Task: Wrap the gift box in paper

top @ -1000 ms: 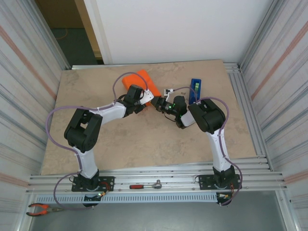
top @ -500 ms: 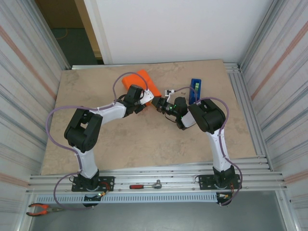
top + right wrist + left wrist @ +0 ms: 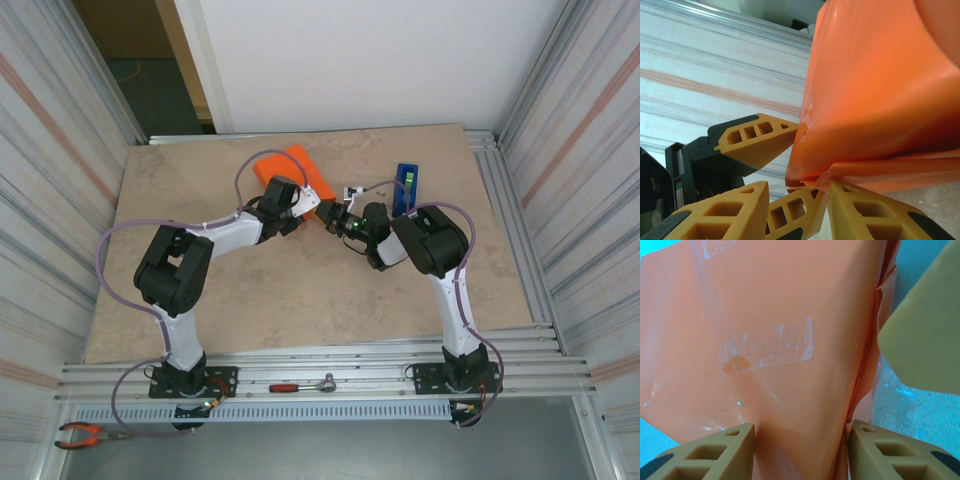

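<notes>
Paper [image 3: 293, 168]: bright orange, glossy, folded tight round a flat box-shaped form; box itself fully covered. Lies flat on tabletop [image 3: 300, 290], far centre, set diagonal. Clear tape strip [image 3: 767, 345] stuck across one face. Near-R end: loose creased flap, edges unsealed.

left arm [image 3: 232, 233] and right arm [image 3: 452, 305]: white tubes, chunky black joints, lilac cables [image 3: 99, 262] looping alongside, tan fingers [image 3: 742, 445] with cutout ribs, tiny green light [image 3: 357, 219] by the right wrist
</notes>
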